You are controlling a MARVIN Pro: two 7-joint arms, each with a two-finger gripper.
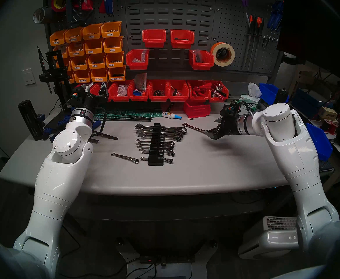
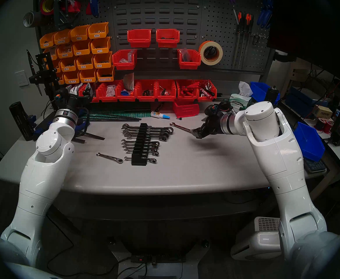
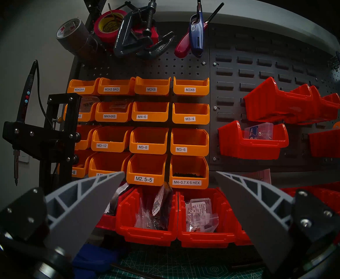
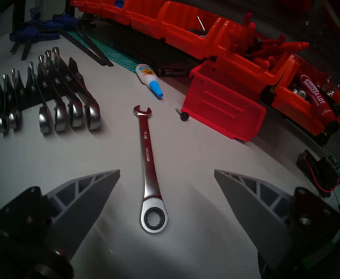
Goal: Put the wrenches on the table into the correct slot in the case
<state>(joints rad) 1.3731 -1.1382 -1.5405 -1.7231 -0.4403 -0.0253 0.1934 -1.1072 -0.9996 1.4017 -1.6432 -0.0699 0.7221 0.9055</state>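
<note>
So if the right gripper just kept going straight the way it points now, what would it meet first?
Most likely the long wrench, lying loose on the table between the open fingers of the right gripper, ring end nearest. Its height above the wrench is unclear.

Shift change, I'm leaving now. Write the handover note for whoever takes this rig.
Right gripper: open, empty, poised over the ring end of the long wrench, which lies flat on the table to the right of the case.
Left gripper: open, empty, raised at the back left, facing the orange bins.
Short wrench: flat on the table, left of the case's near end.
Done: neither loose wrench is slotted yet; the case already holds a row of wrenches, with gaps.
Left: grasp the long wrench and slot it, then the short one.
</note>
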